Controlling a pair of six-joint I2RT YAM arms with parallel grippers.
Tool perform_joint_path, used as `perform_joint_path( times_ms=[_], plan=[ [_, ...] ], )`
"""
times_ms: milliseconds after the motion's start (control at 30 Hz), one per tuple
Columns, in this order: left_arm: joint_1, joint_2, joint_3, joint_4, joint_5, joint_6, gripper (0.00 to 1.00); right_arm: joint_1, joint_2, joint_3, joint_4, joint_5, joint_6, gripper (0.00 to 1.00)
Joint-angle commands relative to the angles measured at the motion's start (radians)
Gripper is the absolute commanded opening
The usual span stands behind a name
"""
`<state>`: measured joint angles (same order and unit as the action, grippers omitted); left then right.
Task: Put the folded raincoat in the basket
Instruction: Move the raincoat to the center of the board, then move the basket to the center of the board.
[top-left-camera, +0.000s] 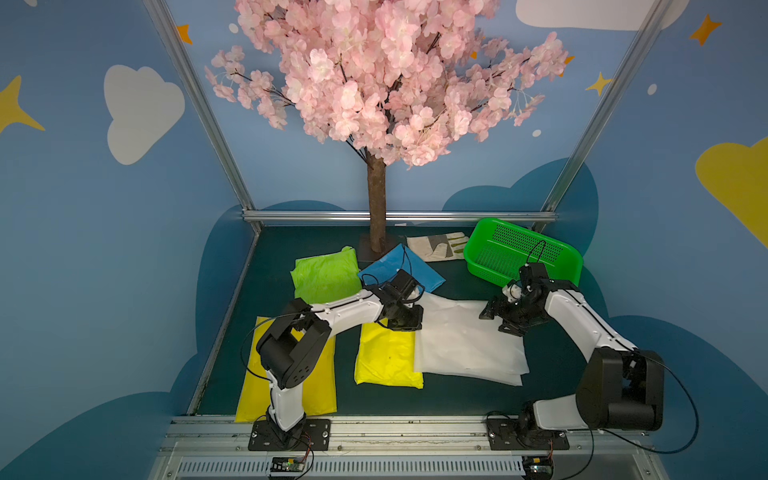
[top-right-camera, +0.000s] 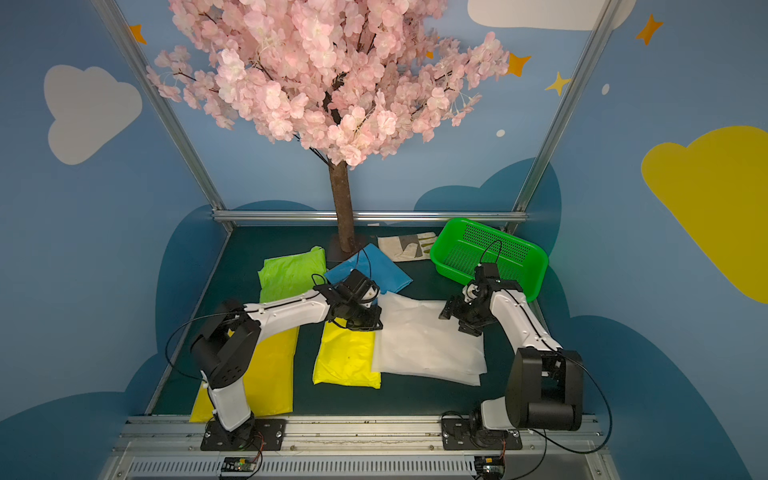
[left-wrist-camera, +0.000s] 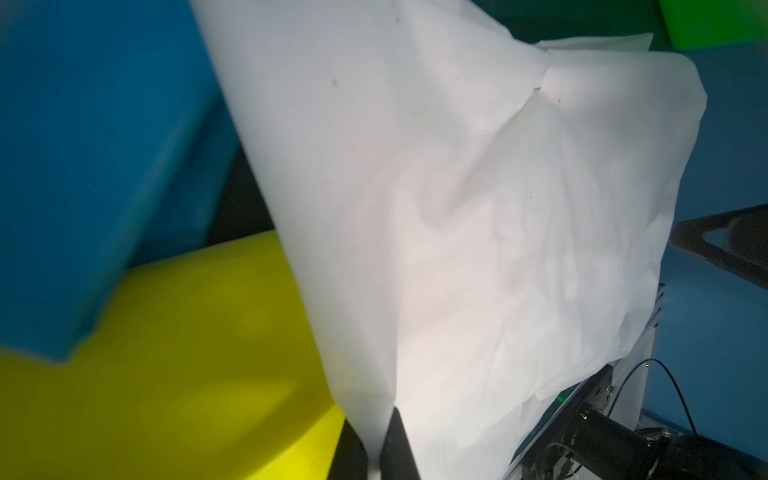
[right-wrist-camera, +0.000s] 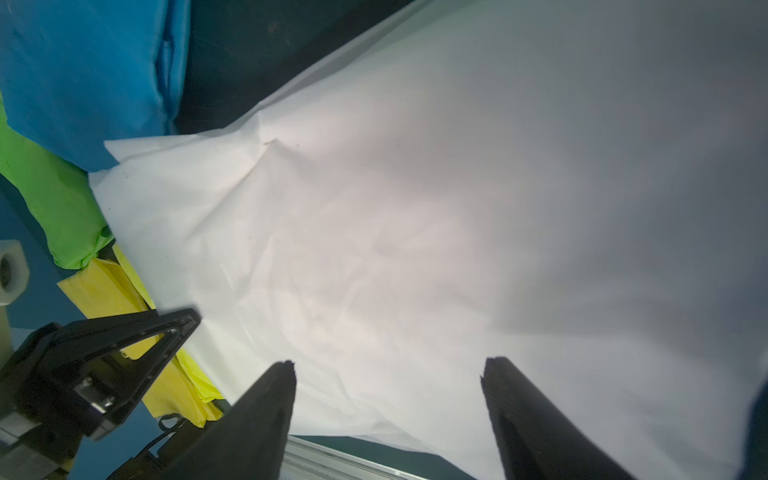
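- Blossom tree, pink and artificial, fills the upper half of both top views. Its brown trunk stands at the far edge of the surface.
- We see a dark green surface closed in by blue walls painted with clouds and stars.
- We find the white raincoat folded into a broad flat sheet. It lies on the surface right of centre, outside the basket.
- A long yellow raincoat lies at the near left, partly under the left arm.
- A smaller yellow raincoat lies touching the white one's left edge.
- A lime green raincoat lies at the far left, with a blue raincoat just beside it, near the trunk.
- The basket, bright green and perforated, sits in the far right corner, beyond the white raincoat and apart from it.
- A pale work glove lies flat between the trunk and the basket.
- The left claw is pressed together, pinching the white raincoat at its far left edge. In the left wrist view we see the sheet drawn up into it.
- The right claw is spread wide and grips nothing. It hovers just above the far right part of the white raincoat.
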<state>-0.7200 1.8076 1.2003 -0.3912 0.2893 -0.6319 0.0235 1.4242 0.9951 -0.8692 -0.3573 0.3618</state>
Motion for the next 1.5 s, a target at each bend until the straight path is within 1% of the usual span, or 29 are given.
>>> perform_joint_path(
  times_ms=[0, 133, 233, 333, 433, 533, 667, 767, 900, 1000, 1067, 1200, 1300, 1467],
  plan=[
    [0.049, -0.112, -0.059, -0.070, -0.007, 0.056, 0.02, 0.013, 0.004, 0.032, -0.017, 0.006, -0.005, 0.77],
    [0.126, -0.215, -0.167, -0.080, 0.001, 0.079, 0.02, 0.044, 0.025, 0.064, -0.019, 0.040, -0.005, 0.76],
    [0.197, -0.280, -0.233, -0.087, 0.017, 0.092, 0.02, 0.063, 0.055, 0.126, -0.029, 0.055, -0.017, 0.76],
    [0.258, -0.327, -0.281, -0.090, 0.034, 0.106, 0.02, 0.068, 0.097, 0.230, -0.067, 0.111, -0.030, 0.75],
    [0.304, -0.352, -0.313, -0.081, 0.063, 0.109, 0.03, 0.055, 0.165, 0.353, -0.103, 0.190, -0.035, 0.77],
    [0.316, -0.353, -0.330, -0.070, 0.085, 0.108, 0.02, 0.027, 0.263, 0.490, -0.138, 0.249, -0.015, 0.77],
    [0.317, -0.346, -0.344, -0.066, 0.090, 0.117, 0.03, 0.002, 0.422, 0.695, -0.182, 0.245, 0.006, 0.77],
    [0.323, -0.344, -0.350, -0.070, 0.086, 0.121, 0.02, -0.010, 0.561, 0.883, -0.255, 0.260, 0.012, 0.77],
    [0.328, -0.351, -0.351, -0.073, 0.086, 0.120, 0.02, -0.020, 0.721, 1.088, -0.330, 0.252, 0.015, 0.77],
    [0.332, -0.357, -0.345, -0.080, 0.081, 0.122, 0.02, -0.022, 0.839, 1.231, -0.435, 0.248, 0.006, 0.76],
    [0.338, -0.365, -0.340, -0.091, 0.072, 0.121, 0.03, -0.023, 0.859, 1.227, -0.442, 0.252, 0.001, 0.76],
    [0.354, -0.385, -0.335, -0.111, 0.057, 0.119, 0.03, -0.020, 0.822, 1.116, -0.417, 0.237, -0.004, 0.75],
    [0.368, -0.412, -0.333, -0.125, 0.050, 0.113, 0.02, -0.018, 0.742, 0.946, -0.372, 0.207, -0.014, 0.74],
    [0.396, -0.459, -0.335, -0.162, 0.027, 0.108, 0.03, -0.001, 0.490, 0.565, -0.239, 0.144, -0.029, 0.73]
  ],
)
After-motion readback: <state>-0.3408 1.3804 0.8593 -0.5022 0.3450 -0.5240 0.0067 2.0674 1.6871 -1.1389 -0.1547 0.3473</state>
